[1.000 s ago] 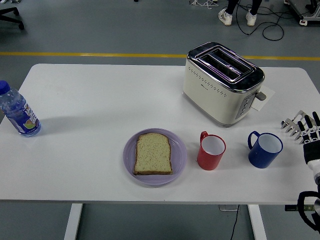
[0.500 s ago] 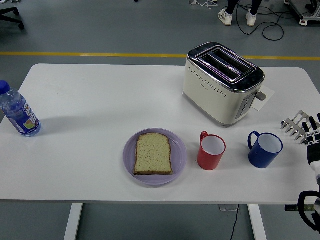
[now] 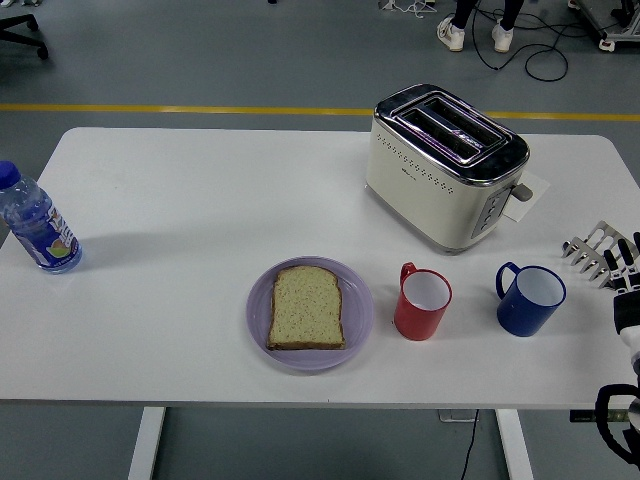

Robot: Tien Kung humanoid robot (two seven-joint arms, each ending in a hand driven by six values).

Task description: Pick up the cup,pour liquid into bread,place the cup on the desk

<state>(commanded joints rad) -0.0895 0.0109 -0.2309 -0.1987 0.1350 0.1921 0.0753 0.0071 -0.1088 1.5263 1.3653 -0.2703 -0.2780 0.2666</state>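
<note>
A slice of bread (image 3: 307, 307) lies flat on a lilac plate (image 3: 360, 315) near the table's front edge. Just right of the plate stands a red cup (image 3: 422, 303), upright, handle toward the far left. A blue cup (image 3: 530, 298) stands further right, also upright. My right hand (image 3: 603, 255) hovers at the right edge of the picture, a little right of the blue cup, its fingers spread and holding nothing. It touches neither cup. My left arm does not show.
A cream toaster (image 3: 444, 165) stands behind the cups, with a paper slip (image 3: 527, 196) at its right side. A water bottle (image 3: 37, 226) stands at the table's left edge. A person's feet (image 3: 472, 33) show on the floor far behind the table (image 3: 200, 190).
My right hand has drifted slightly to the right, away from the blue cup. Everything on the table stays where it was.
</note>
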